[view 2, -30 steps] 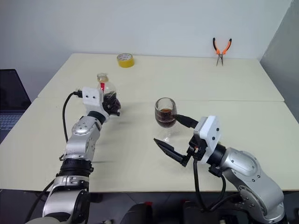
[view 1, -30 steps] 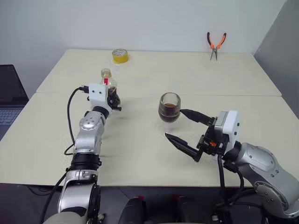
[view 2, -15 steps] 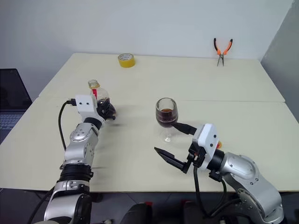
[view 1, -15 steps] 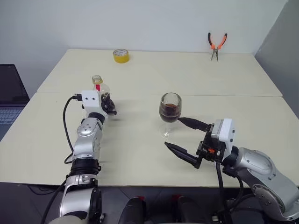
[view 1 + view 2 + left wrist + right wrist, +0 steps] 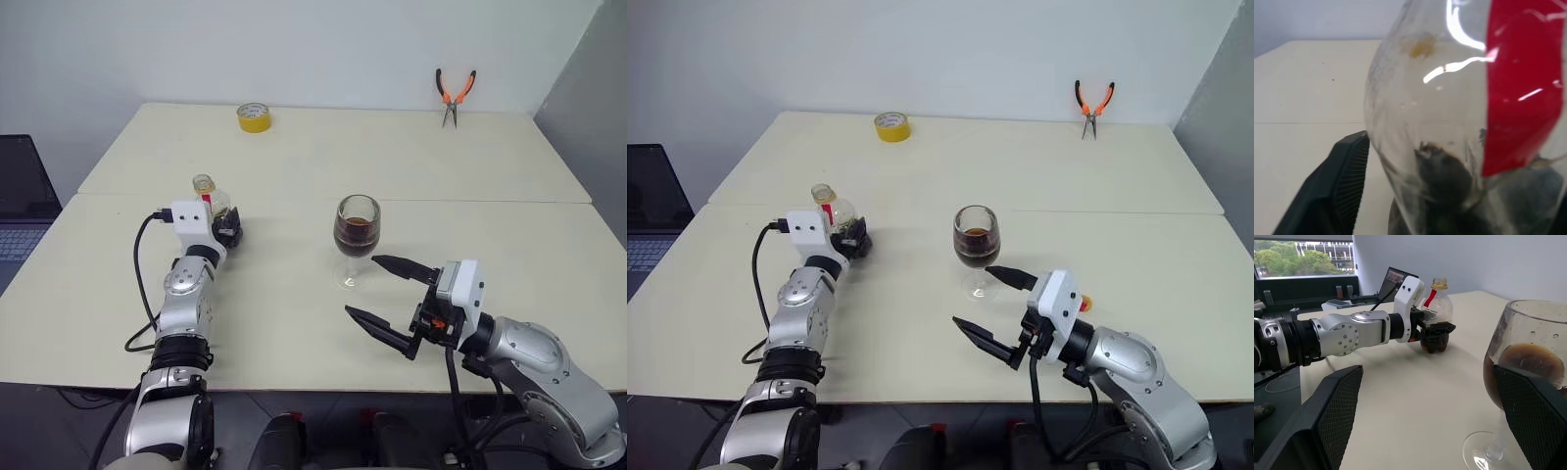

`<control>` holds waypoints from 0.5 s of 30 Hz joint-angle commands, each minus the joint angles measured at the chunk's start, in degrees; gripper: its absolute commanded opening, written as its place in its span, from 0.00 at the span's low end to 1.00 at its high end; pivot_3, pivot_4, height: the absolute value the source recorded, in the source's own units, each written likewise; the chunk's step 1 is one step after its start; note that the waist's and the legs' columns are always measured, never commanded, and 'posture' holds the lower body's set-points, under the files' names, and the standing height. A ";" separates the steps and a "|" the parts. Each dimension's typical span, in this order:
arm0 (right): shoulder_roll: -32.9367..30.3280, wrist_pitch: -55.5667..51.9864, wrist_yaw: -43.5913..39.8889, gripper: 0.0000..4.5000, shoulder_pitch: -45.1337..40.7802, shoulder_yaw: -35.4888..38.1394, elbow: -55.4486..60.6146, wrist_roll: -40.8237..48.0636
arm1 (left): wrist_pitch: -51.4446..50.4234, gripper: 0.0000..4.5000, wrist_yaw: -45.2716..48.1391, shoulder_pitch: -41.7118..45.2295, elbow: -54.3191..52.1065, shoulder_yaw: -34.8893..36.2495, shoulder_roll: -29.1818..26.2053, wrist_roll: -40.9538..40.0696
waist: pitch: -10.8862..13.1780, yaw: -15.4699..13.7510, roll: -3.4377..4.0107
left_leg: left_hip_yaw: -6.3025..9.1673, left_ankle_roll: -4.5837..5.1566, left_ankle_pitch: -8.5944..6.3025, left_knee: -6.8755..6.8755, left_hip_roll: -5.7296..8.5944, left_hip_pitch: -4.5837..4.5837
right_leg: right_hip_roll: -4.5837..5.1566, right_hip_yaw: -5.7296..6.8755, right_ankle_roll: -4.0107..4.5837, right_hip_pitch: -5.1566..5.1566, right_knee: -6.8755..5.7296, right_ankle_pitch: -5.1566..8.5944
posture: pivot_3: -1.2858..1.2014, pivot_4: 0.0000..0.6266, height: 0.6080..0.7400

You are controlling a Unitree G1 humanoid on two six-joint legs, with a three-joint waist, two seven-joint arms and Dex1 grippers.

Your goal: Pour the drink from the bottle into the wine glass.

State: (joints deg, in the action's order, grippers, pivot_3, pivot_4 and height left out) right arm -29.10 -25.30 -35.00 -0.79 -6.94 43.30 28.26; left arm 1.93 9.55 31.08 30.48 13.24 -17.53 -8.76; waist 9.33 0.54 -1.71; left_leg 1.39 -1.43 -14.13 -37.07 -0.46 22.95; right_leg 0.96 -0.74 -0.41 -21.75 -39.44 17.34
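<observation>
1. A laptop [image 5: 20, 201] sits at the far left, off the worktop [image 5: 294, 323].
2. The left tool [image 5: 227, 227] is level at the lower body of the bottle [image 5: 217, 203], which stands upright on the worktop's left half. In the left wrist view one finger [image 5: 1334, 191] stands just beside the bottle wall with a sliver of worktop between them, so the fingers look parted around the bottle rather than clamped on it.
3. The bottle is nearly drained; a little dark drink [image 5: 1442, 178] lies at its bottom, and its red label [image 5: 1520, 83] faces the wrist camera.
4. A yellow tape roll [image 5: 253, 117] lies at the back of the worktop, well behind the bottle.
5. The wine glass [image 5: 357, 240] stands upright near the middle, its bowl about half full of dark drink.
6. The right tool [image 5: 389, 297] hovers just in front and to the right of the glass, fingers wide apart, holding nothing.
7. Orange-handled pliers [image 5: 454, 95] lie at the back right.
</observation>
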 commanded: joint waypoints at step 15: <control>2.23 4.31 3.05 1.00 4.72 4.50 0.35 -1.07 | -9.07 0.99 1.61 -15.62 -24.46 2.41 -0.71 -4.60 | -0.01 -0.07 -0.01 | -0.04 -0.02 -0.01 0.05 -0.05 -0.01 | 0.02 -0.06 0.00 0.01 0.07 0.00 | 0.52 0.24 1.00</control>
State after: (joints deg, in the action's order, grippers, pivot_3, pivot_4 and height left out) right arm -27.56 -23.97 -32.33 3.44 -3.41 43.07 27.81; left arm -5.04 10.80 16.31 11.79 14.66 -17.92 -11.80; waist 9.32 0.47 -1.72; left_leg 1.37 -1.44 -14.14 -37.02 -0.52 22.94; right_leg 0.98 -0.79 -0.41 -21.73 -39.37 17.34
